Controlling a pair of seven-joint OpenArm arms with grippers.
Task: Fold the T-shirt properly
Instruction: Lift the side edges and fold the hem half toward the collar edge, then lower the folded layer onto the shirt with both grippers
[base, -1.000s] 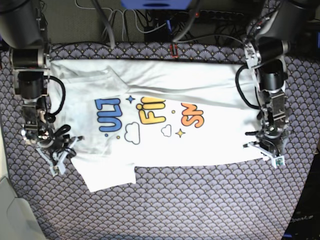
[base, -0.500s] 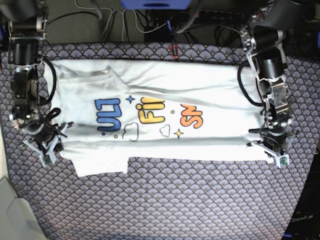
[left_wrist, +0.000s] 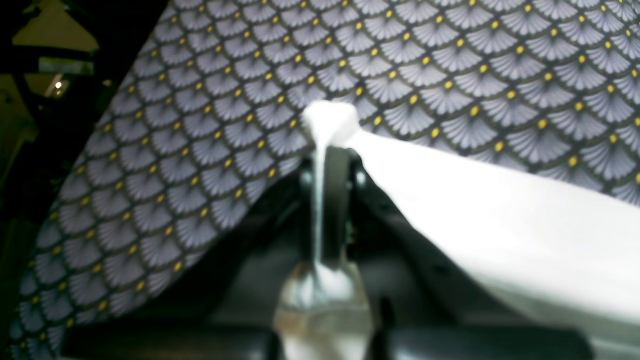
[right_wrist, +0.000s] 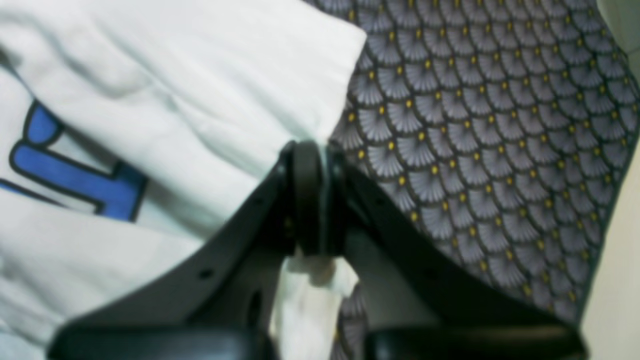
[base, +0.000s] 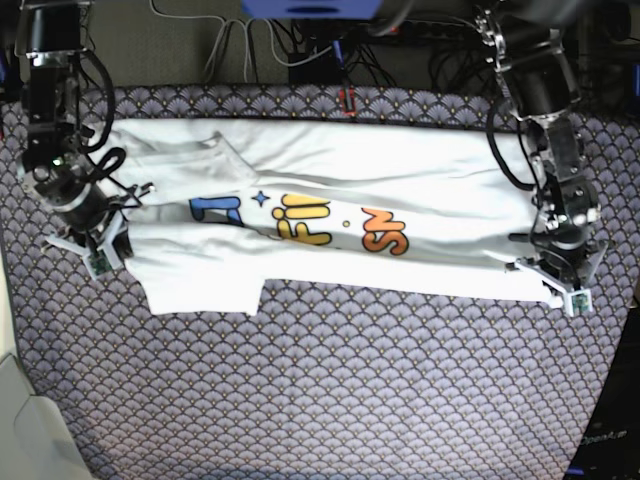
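Patterned cloth (base: 330, 390) covering the table, with the T-shirt (base: 330, 175) spread crosswise over its far half, print side up; the near long edge is lifted and drawn toward the far side, so that a white band of fabric (base: 400, 275) lies rolled along the near side and covers the lower parts of the coloured letters (base: 300, 220). One sleeve (base: 200, 290) lies flat at near left, outside the fold. Left gripper (base: 562, 283), at the scene's right end of the shirt, has its jaws closed on the hem corner; in its wrist view a pinch of white cloth stands up between the fingers (left_wrist: 340, 200) and the sheet runs off taut to the right. Right gripper (base: 88, 243), at the scene's left end, is likewise clamped on an edge of the shirt just beside the blue lettering, as its wrist view shows fabric caught between the closed fingers (right_wrist: 305, 195). Judged progress: the first lengthwise fold is in hand and only partly laid; the lifted edge is not yet set down, the sleeve is not tucked, and the crosswise folds remain.
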